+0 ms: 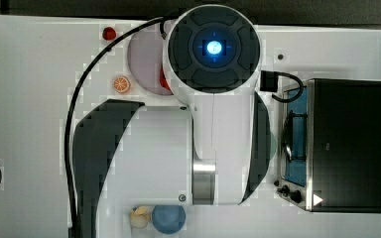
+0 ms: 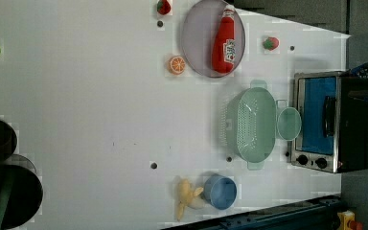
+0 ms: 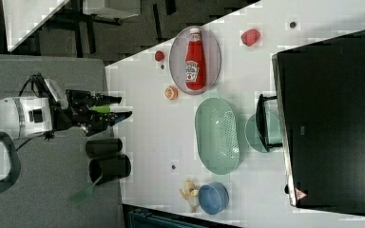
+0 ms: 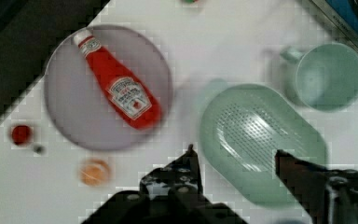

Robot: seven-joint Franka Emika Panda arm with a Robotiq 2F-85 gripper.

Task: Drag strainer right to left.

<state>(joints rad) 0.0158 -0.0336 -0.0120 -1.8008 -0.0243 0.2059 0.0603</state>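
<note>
Wrist view first: the gripper hangs above the table with its two dark fingers well apart and nothing between them but air. No contact with anything; it holds nothing. Below and between those fingertips lies the strainer, the big pale mint oval with the dotted base, resting flat on the white table. One finger sits over the strainer's near rim side, the other over its far half, so the spread looks chosen to straddle a wall of the basket, a sensible setup for hooking and dragging rather than lifting.

Beyond the strainer from the fingers, just beside its rim, stands the mint cup, and past that the toaster oven. Off to the other side of the fingers rests the grey plate carrying the ketchup bottle, with the orange slice near it.

In the left view the strainer sits close to the oven, cup touching or nearly so. My read: the drag hasn't begun; a descent onto the rim comes first.
</note>
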